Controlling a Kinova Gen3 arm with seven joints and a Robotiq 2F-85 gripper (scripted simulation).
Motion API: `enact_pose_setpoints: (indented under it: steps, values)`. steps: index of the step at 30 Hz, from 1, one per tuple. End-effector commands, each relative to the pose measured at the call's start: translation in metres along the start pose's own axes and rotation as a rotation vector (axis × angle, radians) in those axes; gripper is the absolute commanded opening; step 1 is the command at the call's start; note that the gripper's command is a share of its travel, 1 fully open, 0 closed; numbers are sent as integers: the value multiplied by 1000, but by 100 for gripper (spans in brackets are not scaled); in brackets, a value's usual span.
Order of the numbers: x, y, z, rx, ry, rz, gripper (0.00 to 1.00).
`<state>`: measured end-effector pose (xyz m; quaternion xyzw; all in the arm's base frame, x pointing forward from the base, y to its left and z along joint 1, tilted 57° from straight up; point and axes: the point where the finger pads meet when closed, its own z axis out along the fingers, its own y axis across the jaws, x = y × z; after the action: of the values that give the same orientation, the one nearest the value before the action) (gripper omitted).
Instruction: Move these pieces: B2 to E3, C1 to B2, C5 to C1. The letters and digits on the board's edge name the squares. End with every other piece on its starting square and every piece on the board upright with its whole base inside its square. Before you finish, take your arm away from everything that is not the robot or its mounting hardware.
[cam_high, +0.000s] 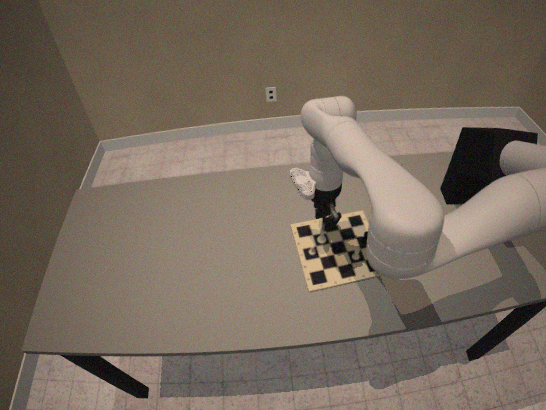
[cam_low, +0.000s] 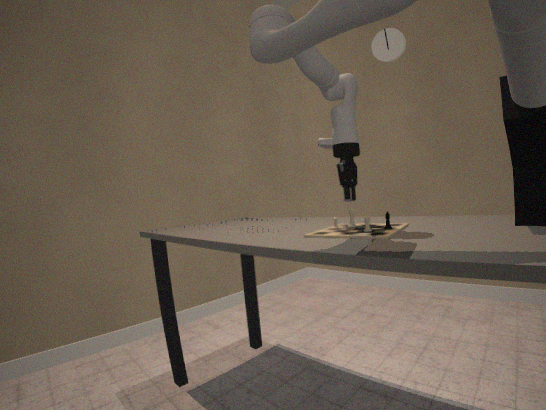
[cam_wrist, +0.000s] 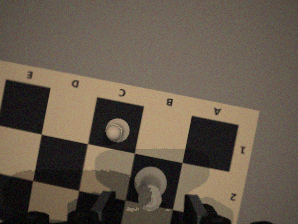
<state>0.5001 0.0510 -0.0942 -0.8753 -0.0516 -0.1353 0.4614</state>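
The small chessboard (cam_high: 320, 286) (cam_low: 320, 233) (cam_wrist: 150, 96) lies on the table. A tall white piece (cam_high: 321, 239) (cam_low: 351, 214) (cam_wrist: 149, 186) stands upright on B2. My gripper (cam_high: 330, 220) (cam_low: 349, 196) (cam_wrist: 149, 212) hangs straight above this piece. Its fingers are partly open on either side of the piece's top and hold nothing. A smaller white piece (cam_high: 312, 251) (cam_wrist: 117, 131) stands upright on C1. In the wrist view the far ranks of the board are out of frame.
Another white piece (cam_high: 355, 256) (cam_low: 367, 222) and a black piece (cam_high: 362, 241) (cam_low: 387, 218) stand further along the board, near the arm's big elbow (cam_high: 400, 220). A black base block (cam_high: 475, 160) sits at the table's back right.
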Motion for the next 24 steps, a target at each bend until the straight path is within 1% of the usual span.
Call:
enact_pose_setpoints:
  steps: [1, 12, 24]
  values:
    - [-1, 0, 4, 0, -3, 0, 41]
    - [-1, 0, 10, 0, -3, 0, 41]
    - [-1, 0, 11, 0, -3, 0, 41]
